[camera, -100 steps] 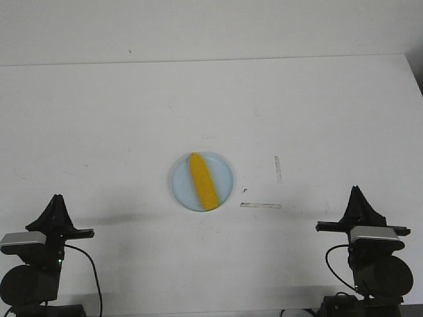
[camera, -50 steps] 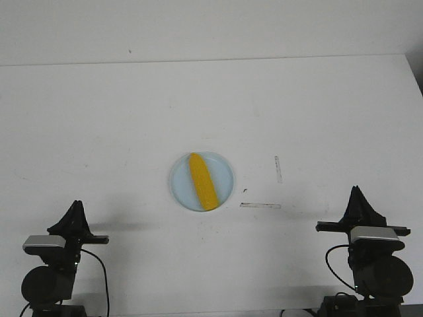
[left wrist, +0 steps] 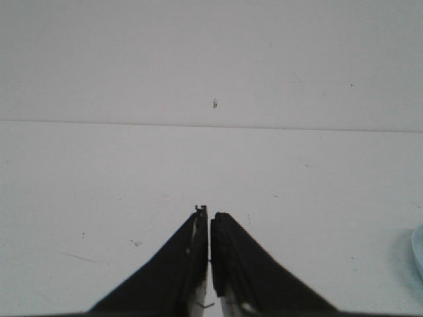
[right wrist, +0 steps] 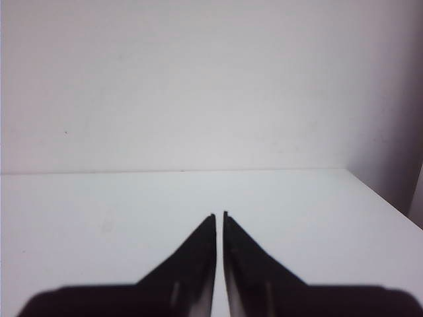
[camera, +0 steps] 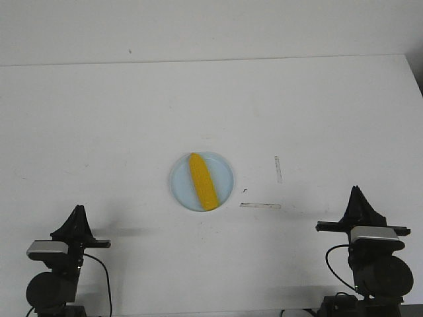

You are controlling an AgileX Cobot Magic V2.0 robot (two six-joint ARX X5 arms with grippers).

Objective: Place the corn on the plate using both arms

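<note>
Since the corn [camera: 203,181] already lies on the plate [camera: 226,173] mid-worktop [camera: 132,119], we park the left pincer [camera: 78,212] and right pincer [camera: 357,193] well apart from it, both closed and empty.

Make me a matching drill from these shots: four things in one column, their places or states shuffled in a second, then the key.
Things:
1. bright yellow tapered corn cob
2. round pale-blue plate
3. left gripper
4. thin clear strip

States:
A. flat on the white table, right of the plate
B. shut, holding nothing
C. lying on the plate
D. mid-table, under the corn

Pairs: 1-C, 2-D, 3-B, 4-A
</note>
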